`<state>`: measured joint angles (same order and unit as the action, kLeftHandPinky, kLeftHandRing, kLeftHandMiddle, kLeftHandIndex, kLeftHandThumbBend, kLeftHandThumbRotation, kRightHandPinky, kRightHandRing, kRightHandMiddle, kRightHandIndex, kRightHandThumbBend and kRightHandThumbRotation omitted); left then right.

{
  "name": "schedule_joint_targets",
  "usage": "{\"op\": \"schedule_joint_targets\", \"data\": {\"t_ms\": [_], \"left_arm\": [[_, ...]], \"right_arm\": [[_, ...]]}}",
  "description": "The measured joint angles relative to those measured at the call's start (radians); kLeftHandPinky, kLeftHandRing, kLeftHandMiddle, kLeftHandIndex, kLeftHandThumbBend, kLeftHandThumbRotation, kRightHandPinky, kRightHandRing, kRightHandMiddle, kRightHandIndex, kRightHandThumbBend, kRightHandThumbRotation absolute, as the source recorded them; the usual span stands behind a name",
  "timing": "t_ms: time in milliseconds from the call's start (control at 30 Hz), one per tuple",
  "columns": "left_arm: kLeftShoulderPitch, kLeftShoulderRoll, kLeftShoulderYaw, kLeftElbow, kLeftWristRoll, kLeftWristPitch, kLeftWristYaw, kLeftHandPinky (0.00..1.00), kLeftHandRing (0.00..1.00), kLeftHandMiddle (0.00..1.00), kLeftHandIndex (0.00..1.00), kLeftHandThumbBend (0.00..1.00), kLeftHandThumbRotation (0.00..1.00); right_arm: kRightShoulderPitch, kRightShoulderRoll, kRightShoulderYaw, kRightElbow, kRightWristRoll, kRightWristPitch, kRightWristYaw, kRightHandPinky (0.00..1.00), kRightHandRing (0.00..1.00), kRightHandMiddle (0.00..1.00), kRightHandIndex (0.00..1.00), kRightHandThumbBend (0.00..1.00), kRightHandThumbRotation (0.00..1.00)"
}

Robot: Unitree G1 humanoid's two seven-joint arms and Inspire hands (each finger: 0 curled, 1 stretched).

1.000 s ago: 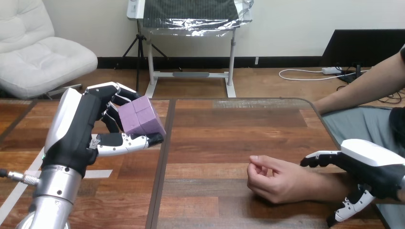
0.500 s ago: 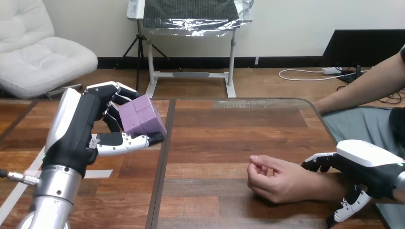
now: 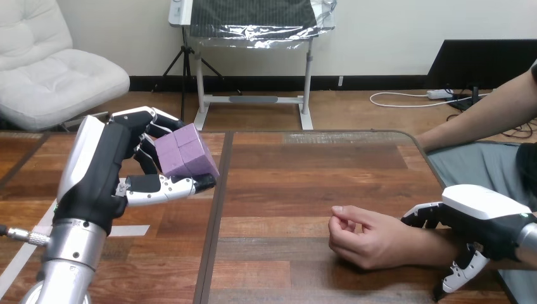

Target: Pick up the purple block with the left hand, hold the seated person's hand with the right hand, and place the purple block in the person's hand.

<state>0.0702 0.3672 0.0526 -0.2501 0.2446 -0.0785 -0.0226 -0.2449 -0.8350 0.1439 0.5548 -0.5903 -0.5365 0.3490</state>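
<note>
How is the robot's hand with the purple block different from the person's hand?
The robot's left hand is curled round the purple block; the person's hand looks empty. The left hand is raised above the table; the person's hand rests on it. Both have curled fingers.

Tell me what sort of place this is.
Probably a test bench for robot-to-person handovers: a plain wooden table, the left hand holding a purple block above it, and the person's hand resting on it, the right hand at its wrist.
</note>
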Motion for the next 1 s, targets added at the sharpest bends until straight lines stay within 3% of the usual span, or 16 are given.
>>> {"op": "schedule_joint_targets", "data": {"t_ms": [467,1000], "left_arm": [[0.0,0.0,0.001,0.0,-0.001,-0.024,-0.001,0.28,0.34,0.39,0.43,0.58,0.0],[0.0,0.0,0.004,0.0,-0.001,-0.024,-0.005,0.28,0.34,0.39,0.43,0.58,0.0]], "right_arm": [[-0.052,0.003,0.046,0.056,-0.02,0.027,-0.023,0.66,0.78,0.78,0.78,0.89,0.12],[-0.12,0.007,0.102,0.137,-0.042,0.04,-0.051,0.55,0.68,0.73,0.73,0.86,0.11]]}}
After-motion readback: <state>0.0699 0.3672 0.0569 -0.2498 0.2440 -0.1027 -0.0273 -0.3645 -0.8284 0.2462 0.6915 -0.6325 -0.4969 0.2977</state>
